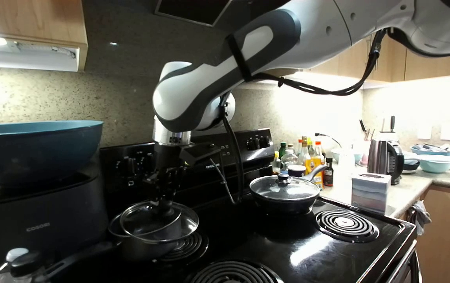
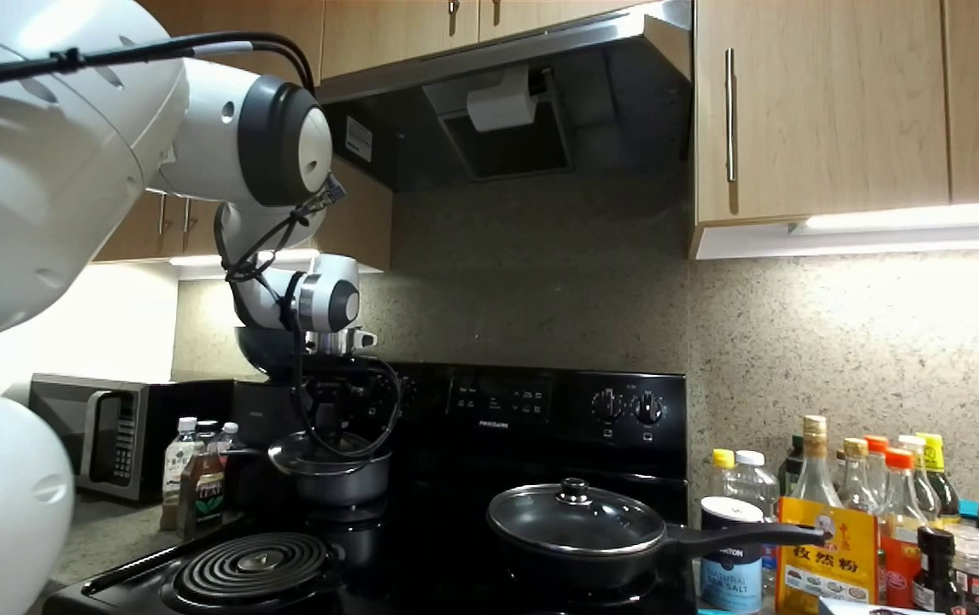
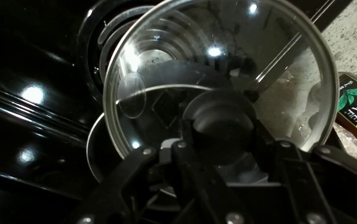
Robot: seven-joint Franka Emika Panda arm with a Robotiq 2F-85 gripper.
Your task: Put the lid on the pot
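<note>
The lid (image 1: 189, 222) is clear glass with a thin metal rim and a black knob (image 3: 223, 121). My gripper (image 3: 222, 133) is shut on this knob. The gripper also shows above the lid in an exterior view (image 1: 164, 204). The pot (image 1: 146, 247) is dark grey and sits at the back burner beside the black box appliance, with its long handle (image 1: 79, 255) pointing away from the stove's middle. The lid is tilted and off-centre over the pot. In the wrist view, part of the pot's rim (image 3: 89, 146) shows outside the lid. I cannot tell whether lid and rim touch.
A wider pan with its own glass lid (image 2: 575, 521) stands on another burner. A big blue bowl (image 1: 36, 153) sits on the black appliance (image 1: 40, 228) beside the pot. Bottles (image 2: 199, 478) stand near the pot's handle. A coil burner (image 2: 255, 564) lies in front of the pot.
</note>
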